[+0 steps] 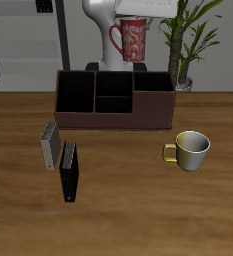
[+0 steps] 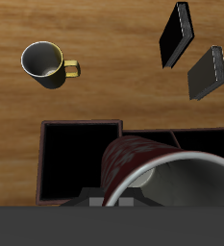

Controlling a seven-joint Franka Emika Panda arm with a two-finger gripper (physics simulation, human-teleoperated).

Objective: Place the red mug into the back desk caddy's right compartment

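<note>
Red mug (image 1: 130, 42) carried aloft above and just behind the back desk caddy (image 1: 114, 99), over the end holding the right compartment (image 1: 154, 84); in the wrist view, mug (image 2: 147, 165) seen from close above, rim and pale inside facing the camera, with a black section of the caddy (image 2: 80, 159) open beside it

Claw (image 1: 131, 24) mostly hidden by the mug and the white arm; clamped on the red mug by all appearances, though the fingertips themselves cannot be made out

Likely trouble: lowering off-centre and catching the caddy's back wall or the divider, tipping the mug; handle snagging the wall if turned toward it; release too high, letting the mug topple inside

Tall red body, pale speckled floral pattern, red loop handle, grey-white inside

Elsewhere near the caddy: metallic mug (image 1: 192, 150) with yellow handle out front on the worktop (image 1: 128, 210), grey book (image 1: 50, 146) and black book (image 1: 69, 172) also in front of it, plant (image 1: 184, 45) behind
</note>
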